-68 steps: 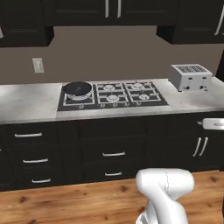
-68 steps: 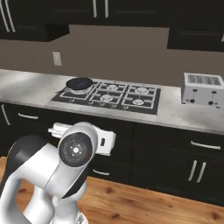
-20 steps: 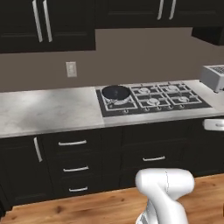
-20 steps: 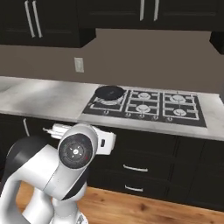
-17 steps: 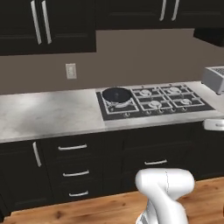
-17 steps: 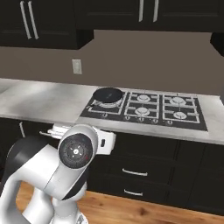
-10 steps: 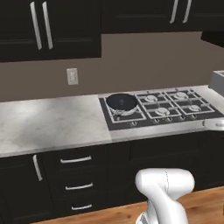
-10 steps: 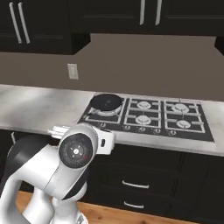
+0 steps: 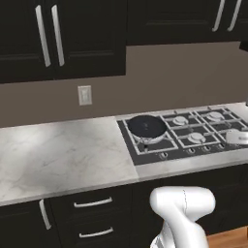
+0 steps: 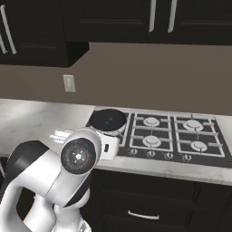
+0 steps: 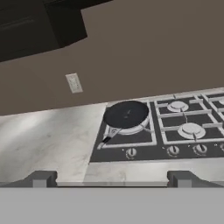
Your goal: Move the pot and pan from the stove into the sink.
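Note:
The black pan [image 11: 126, 113] sits on the leftmost burner of the stove [image 11: 183, 131], its thin handle [image 11: 107, 139] pointing toward the counter's front edge. The base views show the same pan [image 9: 145, 127] [image 10: 108, 118] on the black cooktop [image 9: 193, 138] [image 10: 172, 133]. My gripper [image 11: 111, 179] is open with nothing between its fingertips [image 11: 41, 178]. It hangs in front of the counter edge, short of the pan and well apart from it. The pot and the sink are out of view.
A pale marble counter [image 9: 58, 155] stretches left of the stove, with a wall outlet [image 9: 85, 95] above it. Dark upper cabinets [image 9: 63, 34] hang overhead. Drawers [image 9: 92, 203] run below the counter. Silver knobs [image 11: 173, 150] line the stove's front.
The base has driven left and closer to the counter, so the stove and pan now look larger and nearer. The gripper stays open and the pan has not moved on its burner.

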